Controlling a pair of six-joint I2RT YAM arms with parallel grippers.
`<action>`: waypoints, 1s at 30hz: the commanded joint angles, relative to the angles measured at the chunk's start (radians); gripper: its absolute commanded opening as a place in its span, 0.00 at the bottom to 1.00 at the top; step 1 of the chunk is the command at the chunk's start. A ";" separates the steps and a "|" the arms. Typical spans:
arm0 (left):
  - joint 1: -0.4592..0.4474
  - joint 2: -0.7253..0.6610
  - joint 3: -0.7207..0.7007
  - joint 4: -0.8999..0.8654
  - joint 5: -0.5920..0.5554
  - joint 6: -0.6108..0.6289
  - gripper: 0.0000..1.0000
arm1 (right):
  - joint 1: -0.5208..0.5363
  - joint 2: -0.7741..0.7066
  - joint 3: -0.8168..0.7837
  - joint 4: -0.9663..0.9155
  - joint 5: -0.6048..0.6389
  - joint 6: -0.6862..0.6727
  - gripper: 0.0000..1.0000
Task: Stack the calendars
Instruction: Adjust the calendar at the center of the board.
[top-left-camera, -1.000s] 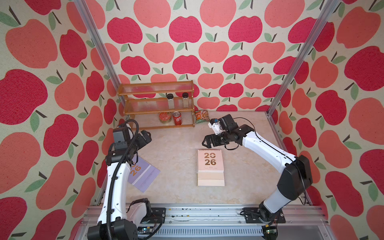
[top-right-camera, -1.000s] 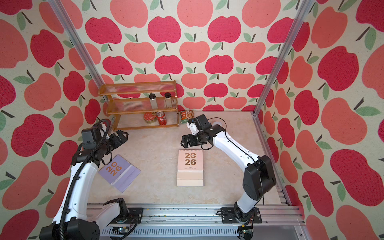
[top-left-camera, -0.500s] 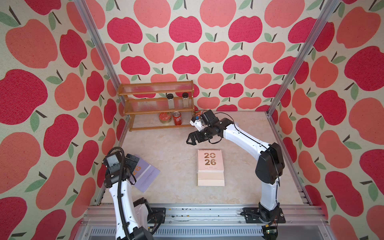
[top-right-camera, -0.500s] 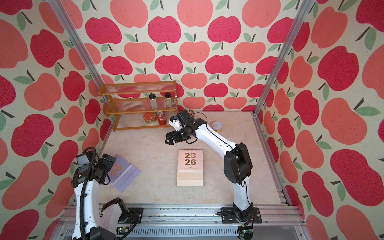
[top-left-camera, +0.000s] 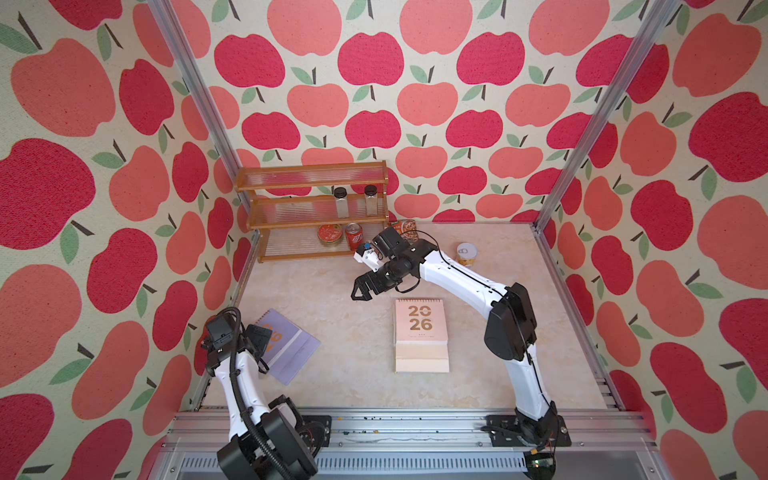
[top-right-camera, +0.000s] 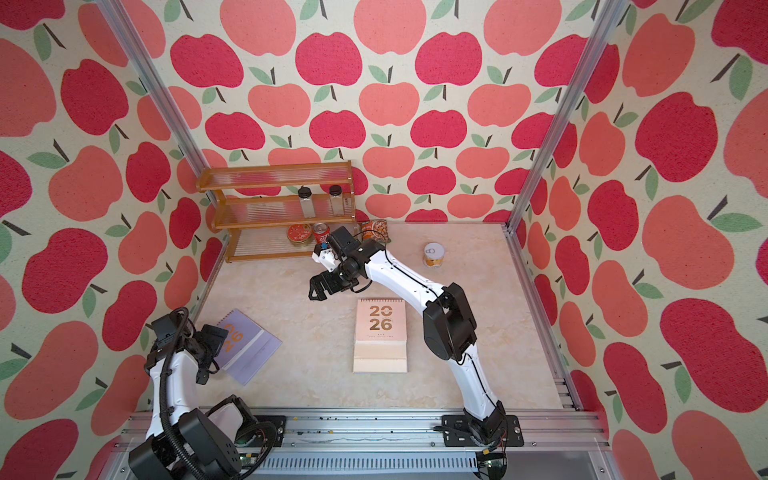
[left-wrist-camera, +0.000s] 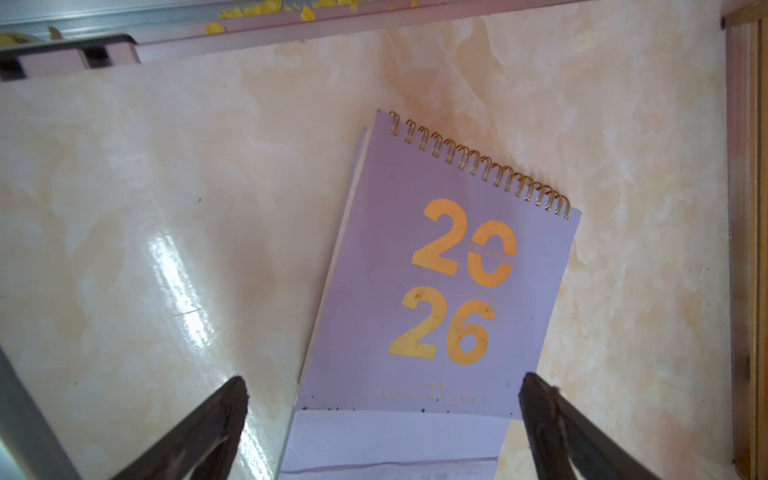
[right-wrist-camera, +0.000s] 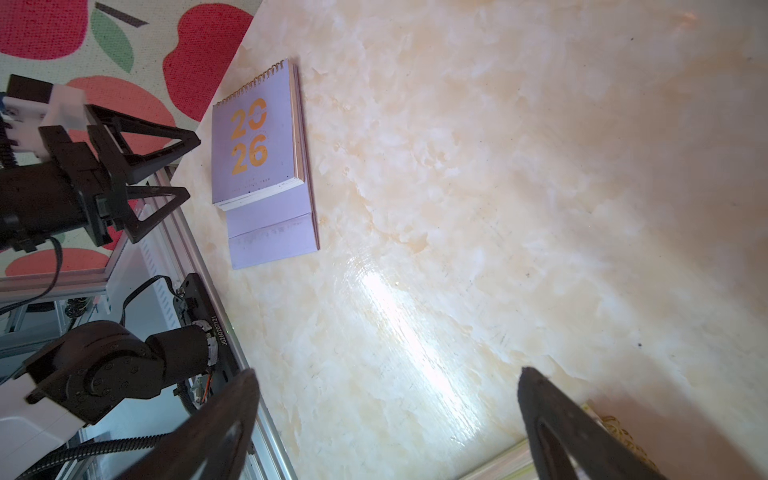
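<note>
A pastel pink calendar (top-left-camera: 420, 332) (top-right-camera: 380, 328) with a gold "2026" lies flat mid-table in both top views. A lilac calendar (top-left-camera: 291, 349) (top-right-camera: 249, 351) (left-wrist-camera: 440, 291) (right-wrist-camera: 257, 158) lies flat and askew near the left wall. My left gripper (top-left-camera: 264, 347) (top-right-camera: 212, 349) (left-wrist-camera: 382, 399) (right-wrist-camera: 189, 168) hovers over the lilac calendar's lower end, open, its fingers (left-wrist-camera: 224, 411) spread about as wide as the cover and holding nothing. Left of the pink calendar's spiral edge, my right gripper (top-left-camera: 359, 291) (top-right-camera: 318, 289) (right-wrist-camera: 386, 395) hangs open over bare table.
A wooden shelf (top-left-camera: 311, 208) stands at the back left with two jars, a tin and a red can. A snack packet (top-left-camera: 405, 228) and a tin can (top-left-camera: 466, 253) sit along the back. A metal rail (top-left-camera: 395, 424) borders the front.
My left arm pulled back toward the front, and its gripper now sits over the lilac calendar. My right gripper swung left, away from the pink calendar's top edge. Both stayed open.
</note>
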 joint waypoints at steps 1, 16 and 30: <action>0.015 0.025 -0.025 0.053 0.025 0.023 0.99 | 0.014 0.030 0.044 -0.046 -0.013 -0.002 0.99; 0.032 0.243 0.006 0.183 0.092 0.048 0.99 | 0.017 0.081 0.076 -0.043 -0.018 0.014 0.99; -0.148 0.359 0.061 0.241 0.126 0.016 1.00 | 0.006 0.127 0.084 -0.017 -0.020 0.034 0.99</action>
